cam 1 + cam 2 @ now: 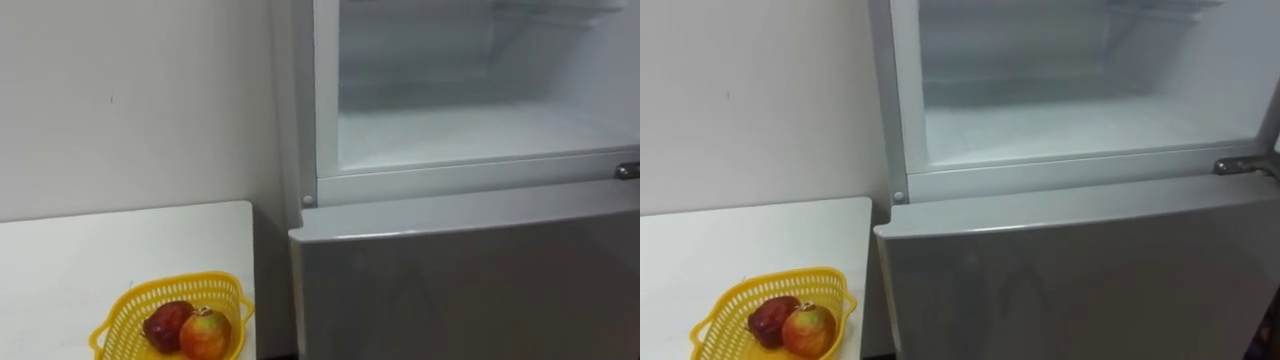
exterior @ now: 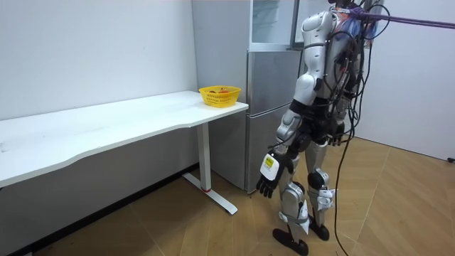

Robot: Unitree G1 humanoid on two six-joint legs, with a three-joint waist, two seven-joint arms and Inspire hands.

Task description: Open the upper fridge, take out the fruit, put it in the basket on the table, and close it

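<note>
Apples lie in the yellow basket, the upper fridge compartment stands open and bare, and the left hand hangs slack and empty, so retrieval looks finished and shutting the fridge seems next.

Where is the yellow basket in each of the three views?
Left eye view: the yellow basket is at the bottom left, on the white table.
Right eye view: the basket is at the bottom left too, nearer the corner.
Room view: the basket is in the upper middle, on the table's end.
Shared landmark: the fridge, standing right beside that table end.
</note>
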